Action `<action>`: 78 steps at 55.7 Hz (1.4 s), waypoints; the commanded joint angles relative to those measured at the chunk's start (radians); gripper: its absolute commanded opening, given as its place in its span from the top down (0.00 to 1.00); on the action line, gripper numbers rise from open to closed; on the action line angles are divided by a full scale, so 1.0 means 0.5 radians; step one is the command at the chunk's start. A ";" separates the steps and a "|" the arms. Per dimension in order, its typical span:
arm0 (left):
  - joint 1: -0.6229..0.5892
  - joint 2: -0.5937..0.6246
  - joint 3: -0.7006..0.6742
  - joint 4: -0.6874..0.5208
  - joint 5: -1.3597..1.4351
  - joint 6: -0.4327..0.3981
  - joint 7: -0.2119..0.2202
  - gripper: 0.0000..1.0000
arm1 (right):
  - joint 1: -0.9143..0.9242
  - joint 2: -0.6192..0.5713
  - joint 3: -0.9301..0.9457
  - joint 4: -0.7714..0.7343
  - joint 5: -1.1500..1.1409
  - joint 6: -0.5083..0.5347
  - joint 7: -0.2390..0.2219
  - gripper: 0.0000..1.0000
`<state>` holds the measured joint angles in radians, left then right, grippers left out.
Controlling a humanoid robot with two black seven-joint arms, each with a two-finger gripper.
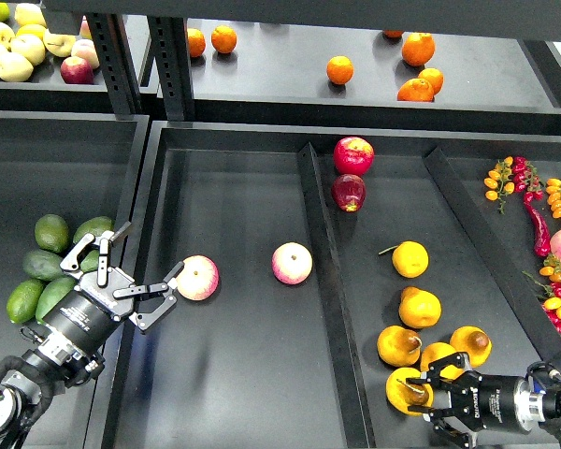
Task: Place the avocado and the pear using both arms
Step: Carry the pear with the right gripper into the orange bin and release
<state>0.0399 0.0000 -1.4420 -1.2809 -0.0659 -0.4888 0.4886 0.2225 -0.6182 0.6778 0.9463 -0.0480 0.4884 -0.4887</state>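
While the wide black tray (pixel 234 374) fills the middle of the view, split by a raised divider (pixel 332 299) into a left and a right section, the left arm (pixel 47 351) reaches in over its left wall from the lower left. Its left pincer (pixel 136 271) stands wide apart and holds nothing: the upper finger points up by the green fruit, the lower one stretches toward a pink-yellow apple (pixel 197 278) and nearly touches it. A second such apple (pixel 292 263) lies further right, near the divider. Left of the tray lies a cluster of avocados (pixel 51 267); the darkest one, the avocado (pixel 43 265), sits in its middle, just beside the pincer's wrist. At the lower right, the right pincer (pixel 413 391) is partly open just above the pear (pixel 407 390), the nearest of a group of yellow-orange pears (pixel 421 323) in the right section. Two red apples (pixel 352 170) rest at that section's far end
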 commanded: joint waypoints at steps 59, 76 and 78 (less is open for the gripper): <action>0.015 0.000 0.006 -0.006 -0.003 0.000 0.000 0.00 | 0.334 -0.236 0.451 0.586 0.449 -0.808 0.000 0.01; 0.015 0.000 0.025 -0.006 0.003 0.000 0.000 0.00 | 0.264 0.576 0.988 0.359 0.449 -1.207 0.000 0.01; 0.015 0.000 0.031 -0.006 0.003 0.000 0.000 0.00 | 0.212 0.702 1.110 0.347 0.437 -1.213 0.000 0.01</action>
<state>0.0476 0.0000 -1.4326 -1.2838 -0.0652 -0.4887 0.4886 0.3777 -0.4170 1.1083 1.1385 0.1782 -0.0826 -0.4887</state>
